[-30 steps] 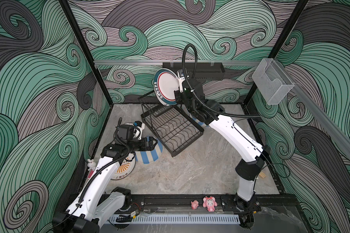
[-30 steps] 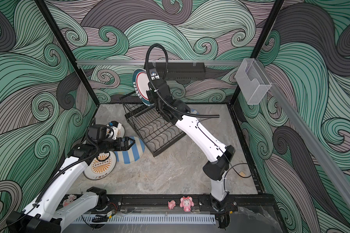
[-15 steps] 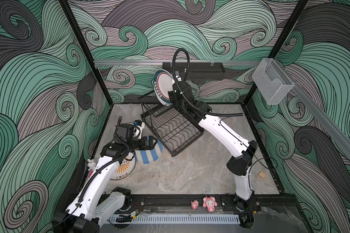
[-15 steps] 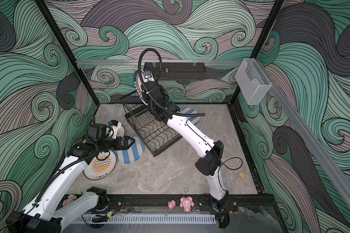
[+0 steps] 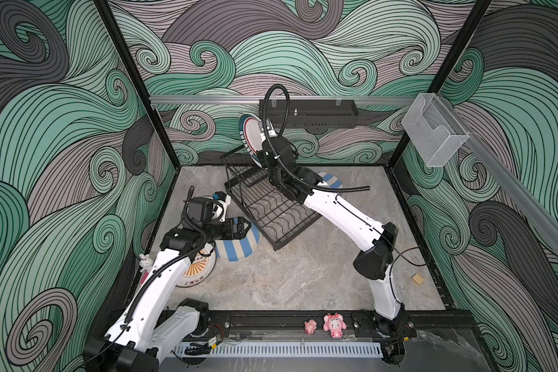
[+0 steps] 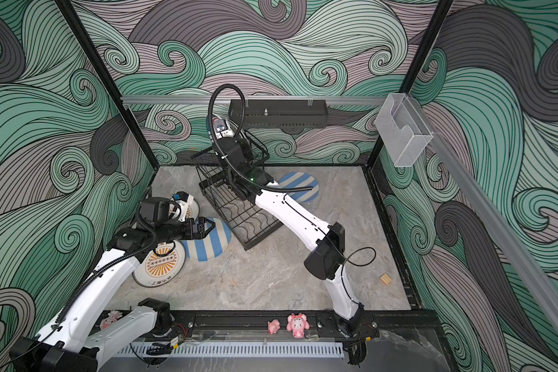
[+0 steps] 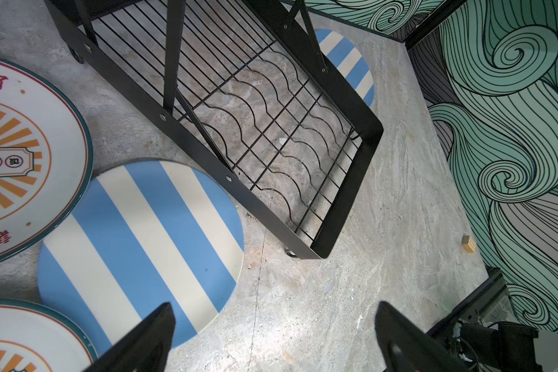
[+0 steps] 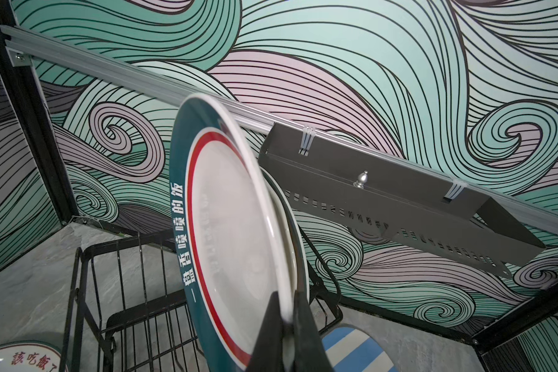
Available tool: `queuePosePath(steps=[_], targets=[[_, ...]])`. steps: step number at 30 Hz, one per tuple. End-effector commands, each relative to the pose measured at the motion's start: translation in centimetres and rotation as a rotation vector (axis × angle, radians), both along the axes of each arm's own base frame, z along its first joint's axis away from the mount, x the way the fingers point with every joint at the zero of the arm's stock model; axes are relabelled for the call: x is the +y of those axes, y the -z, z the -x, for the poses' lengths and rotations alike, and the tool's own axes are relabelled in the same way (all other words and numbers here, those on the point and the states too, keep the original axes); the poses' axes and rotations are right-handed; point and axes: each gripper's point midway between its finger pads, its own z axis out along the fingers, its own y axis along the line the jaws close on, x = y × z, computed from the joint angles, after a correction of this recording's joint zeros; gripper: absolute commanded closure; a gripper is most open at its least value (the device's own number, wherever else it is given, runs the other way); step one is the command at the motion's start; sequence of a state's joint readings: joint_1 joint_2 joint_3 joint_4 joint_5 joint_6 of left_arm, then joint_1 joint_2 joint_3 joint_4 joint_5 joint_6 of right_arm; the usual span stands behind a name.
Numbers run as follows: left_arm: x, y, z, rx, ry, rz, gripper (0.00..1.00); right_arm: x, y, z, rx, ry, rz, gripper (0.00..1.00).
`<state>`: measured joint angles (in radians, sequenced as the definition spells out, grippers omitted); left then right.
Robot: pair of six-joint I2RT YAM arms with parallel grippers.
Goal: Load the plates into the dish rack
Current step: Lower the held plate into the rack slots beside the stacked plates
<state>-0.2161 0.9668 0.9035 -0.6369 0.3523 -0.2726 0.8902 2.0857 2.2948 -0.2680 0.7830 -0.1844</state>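
A: Top views first. Anything racked?
B: Found the dish rack (image 5: 273, 211) askew on the counter (image 5: 287, 283), lower wavy-wire tray bare. Saw the teal-rimmed plate (image 5: 250, 135) up on edge over the raised basket at the back, carried, not judged seated yet. Logged three plates lying flat: striped plate (image 5: 239, 249) just beside the rack's near side, sunburst plate (image 5: 195, 269) just beside that, second striped plate (image 6: 298, 190) beside the rack's far side. Noted the left claw (image 5: 244, 227) hovering over the striped plate, jaws apart, empty.

A: Left wrist view?
B: Confirmed the left claw wide apart with nothing between. Saw the striped plate flat, edge against the rack's frame; touching or just short, could not tell. Added a second sunburst plate (image 7: 20, 154), red-lettered, also flat on the counter. Marked none of these as lifted.

A: Right wrist view?
B: Saw the right claw (image 8: 285, 309) pinched together on the teal-rimmed plate's rim, plate upright above the basket wires. Spotted a dark-rimmed plate (image 8: 290, 248) just behind it, probably standing in the basket already; slot hidden, so unconfirmed.

A: Tally?
B: Counted six plates in view: likely one racked, one in the claw over the basket, four on the counter. Judged well under half done, with the four flat plates left to lift and stand in slots.
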Motion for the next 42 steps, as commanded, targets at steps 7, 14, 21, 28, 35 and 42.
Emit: queuePosePath(steps=[7, 14, 21, 28, 35, 42], targets=[[0.2, -0.8, 0.2, -0.008, 0.002, 0.006, 0.02, -0.7, -1.7, -0.2, -0.067, 0.056, -0.070, 1.00], [0.2, -0.7, 0.3, -0.005, 0.003, 0.006, 0.01, -0.3, -0.9, -0.4, -0.054, 0.051, -0.065, 1.00], [0.2, -1.1, 0.5, -0.005, 0.007, 0.008, 0.02, 0.1, 0.4, -0.8, -0.033, 0.051, -0.046, 1.00], [0.1, -1.1, 0.6, -0.008, 0.009, 0.009, 0.01, 0.1, 0.9, -1.2, -0.026, 0.049, -0.032, 1.00], [0.1, -1.0, 0.4, -0.006, 0.007, 0.010, 0.01, 0.0, 2.0, -1.7, -0.009, 0.047, -0.026, 1.00], [0.1, -0.7, 0.4, 0.000, 0.005, 0.008, 0.02, 0.2, 2.8, -1.8, 0.003, 0.041, -0.021, 1.00]])
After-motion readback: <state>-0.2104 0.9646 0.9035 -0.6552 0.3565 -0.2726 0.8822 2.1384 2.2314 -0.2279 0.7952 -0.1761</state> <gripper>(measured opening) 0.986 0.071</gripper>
